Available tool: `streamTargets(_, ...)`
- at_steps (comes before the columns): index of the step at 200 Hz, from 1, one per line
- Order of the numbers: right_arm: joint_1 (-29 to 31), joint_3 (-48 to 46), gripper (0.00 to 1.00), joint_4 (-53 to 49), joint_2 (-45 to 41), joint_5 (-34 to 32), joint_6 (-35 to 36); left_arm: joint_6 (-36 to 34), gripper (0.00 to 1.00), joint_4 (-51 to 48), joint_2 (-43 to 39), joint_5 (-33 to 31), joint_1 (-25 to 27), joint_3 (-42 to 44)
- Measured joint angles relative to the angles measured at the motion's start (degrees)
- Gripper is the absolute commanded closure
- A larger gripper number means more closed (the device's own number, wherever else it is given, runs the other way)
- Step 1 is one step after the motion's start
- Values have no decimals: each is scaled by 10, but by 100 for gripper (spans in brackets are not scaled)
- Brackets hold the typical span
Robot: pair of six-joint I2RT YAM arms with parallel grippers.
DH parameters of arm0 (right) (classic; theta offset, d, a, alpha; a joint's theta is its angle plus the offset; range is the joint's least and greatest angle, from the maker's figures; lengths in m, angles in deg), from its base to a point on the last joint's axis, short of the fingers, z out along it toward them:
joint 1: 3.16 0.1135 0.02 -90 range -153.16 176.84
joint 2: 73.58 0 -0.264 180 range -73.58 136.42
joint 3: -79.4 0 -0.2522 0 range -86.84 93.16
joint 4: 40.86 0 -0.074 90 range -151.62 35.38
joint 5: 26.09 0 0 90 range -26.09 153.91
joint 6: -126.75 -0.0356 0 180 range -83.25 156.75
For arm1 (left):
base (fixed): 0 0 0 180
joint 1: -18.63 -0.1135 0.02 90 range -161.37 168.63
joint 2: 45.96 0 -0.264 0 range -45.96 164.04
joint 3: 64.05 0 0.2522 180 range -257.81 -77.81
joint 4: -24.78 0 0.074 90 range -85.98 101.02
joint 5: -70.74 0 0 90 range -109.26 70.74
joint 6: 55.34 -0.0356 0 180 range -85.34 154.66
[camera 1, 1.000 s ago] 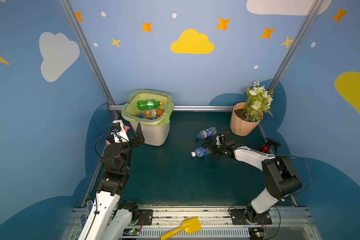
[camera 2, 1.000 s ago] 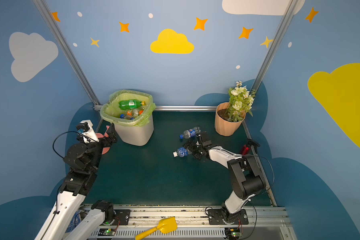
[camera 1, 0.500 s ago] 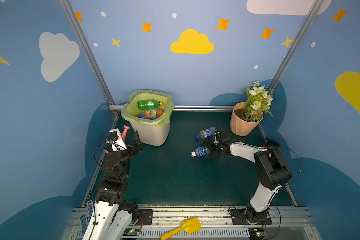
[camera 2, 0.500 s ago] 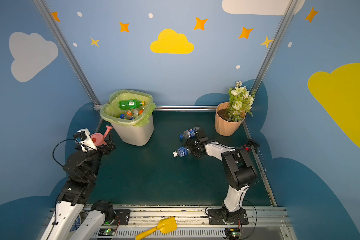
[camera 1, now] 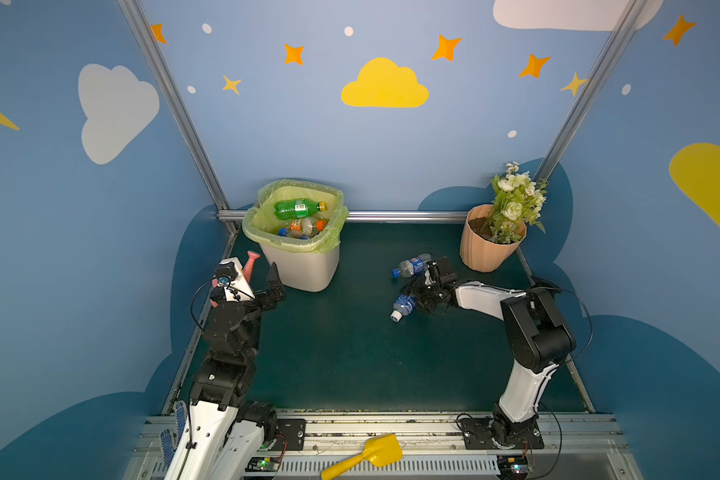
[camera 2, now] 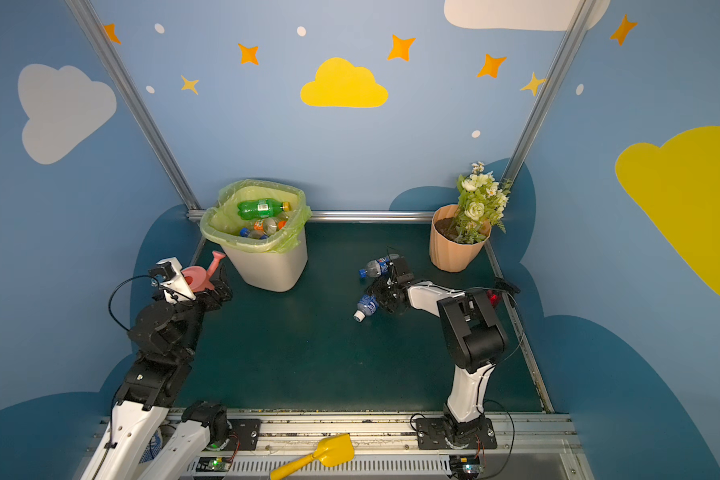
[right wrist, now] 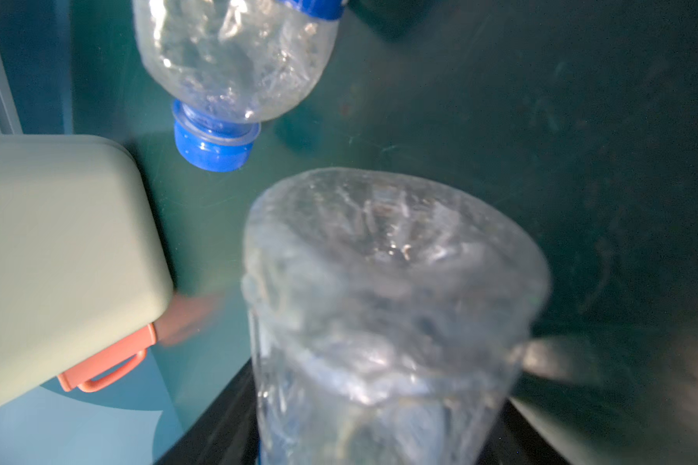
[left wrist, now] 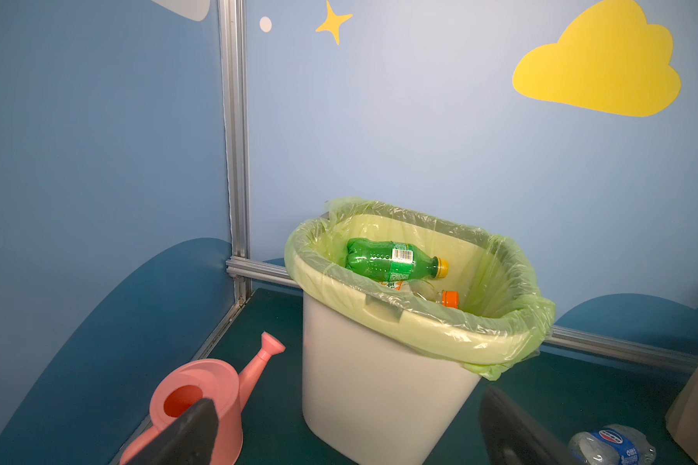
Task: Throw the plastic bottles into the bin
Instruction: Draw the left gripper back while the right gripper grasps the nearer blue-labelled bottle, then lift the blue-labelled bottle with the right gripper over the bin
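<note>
Two clear plastic bottles lie on the green floor right of centre. My right gripper [camera 1: 422, 297] is shut on the nearer one [camera 1: 402, 307], white cap pointing away from the arm; in the right wrist view this bottle [right wrist: 379, 302] fills the gap between both black fingers. The blue-capped bottle [camera 1: 410, 266] [right wrist: 234, 60] lies just behind it. The white bin [camera 1: 304, 266] with its green bag holds a green bottle [camera 1: 296, 209] and several others. My left gripper [left wrist: 351, 439] is open and empty, just left of the bin [left wrist: 379, 386].
A peach flowerpot [camera 1: 489, 249] with flowers stands at the back right. A pink watering can [left wrist: 202, 398] sits left of the bin by the left gripper. A red spray bottle [camera 2: 493, 297] is behind the right arm. A yellow shovel [camera 1: 366, 455] lies on the front rail.
The right jaws have closed on the nearer bottle, which turned a little. The left arm has pulled back and down from the bin, uncovering the watering can.
</note>
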Motion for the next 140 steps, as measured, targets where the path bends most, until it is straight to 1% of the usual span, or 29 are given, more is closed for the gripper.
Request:
streamTargets(15, -1, 0, 46, 7, 2, 6, 4, 0, 0, 0, 3, 0, 0, 0)
streamTargets(50, -2, -10, 46, 33, 2, 16, 9, 7, 0, 0, 12, -4, 0, 0)
streamTargets(77, -3, -26, 45, 64, -4, 23, 13, 28, 0, -3, 22, -27, 0, 0)
streamTargets(116, -4, -29, 45, 86, -41, 29, 36, 60, 0, -11, 26, -45, 0, 0)
streamTargets(140, -7, -10, 45, 89, -74, 34, 60, 82, 0, -15, 26, -57, 0, 10)
